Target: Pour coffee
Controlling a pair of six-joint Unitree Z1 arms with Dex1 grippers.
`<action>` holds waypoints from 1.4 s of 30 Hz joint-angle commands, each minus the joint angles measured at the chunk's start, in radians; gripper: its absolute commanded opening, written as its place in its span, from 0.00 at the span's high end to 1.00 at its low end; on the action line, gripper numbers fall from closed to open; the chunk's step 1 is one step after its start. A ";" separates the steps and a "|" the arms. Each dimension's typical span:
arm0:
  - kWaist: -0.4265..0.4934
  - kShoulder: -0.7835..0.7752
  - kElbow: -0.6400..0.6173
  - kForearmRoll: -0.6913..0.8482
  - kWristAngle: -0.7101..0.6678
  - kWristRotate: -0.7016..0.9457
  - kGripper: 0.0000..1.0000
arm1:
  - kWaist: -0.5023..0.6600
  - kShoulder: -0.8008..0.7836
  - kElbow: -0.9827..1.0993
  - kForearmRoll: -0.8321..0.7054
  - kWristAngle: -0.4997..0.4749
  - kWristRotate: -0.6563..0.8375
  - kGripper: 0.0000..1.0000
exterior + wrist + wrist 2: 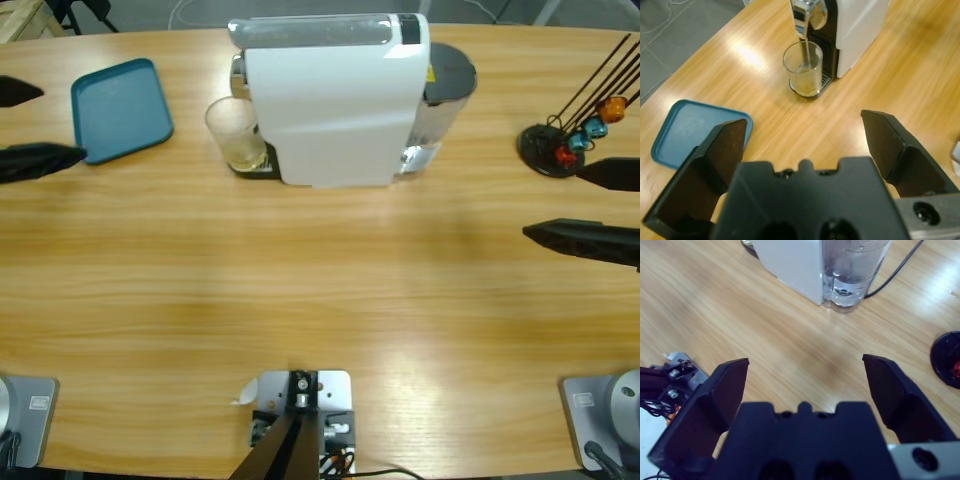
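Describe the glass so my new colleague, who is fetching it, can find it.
Find the white machine at the table's far middle. The glass stands under its spout, on the side toward the blue tray. It is the only clear cup, holding a shallow layer of amber coffee.

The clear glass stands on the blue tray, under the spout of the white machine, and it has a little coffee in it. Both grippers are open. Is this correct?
Not quite. The glass stands on the machine's black drip grate, not on the blue tray, which lies apart with nothing on it, as the left wrist view shows. The rest holds: a shallow layer of coffee, left gripper and right gripper open.
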 commanded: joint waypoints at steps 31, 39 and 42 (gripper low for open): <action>0.041 0.693 -0.014 -0.511 -0.352 0.227 0.00 | -0.015 0.154 0.017 -0.012 0.064 -0.015 0.00; 0.040 0.759 -0.079 -0.529 -0.351 0.226 0.00 | -0.015 0.146 0.018 -0.012 0.069 -0.019 0.00; 0.032 0.789 -0.096 -0.555 -0.385 0.224 0.00 | -0.015 0.150 0.018 -0.012 0.074 -0.020 0.00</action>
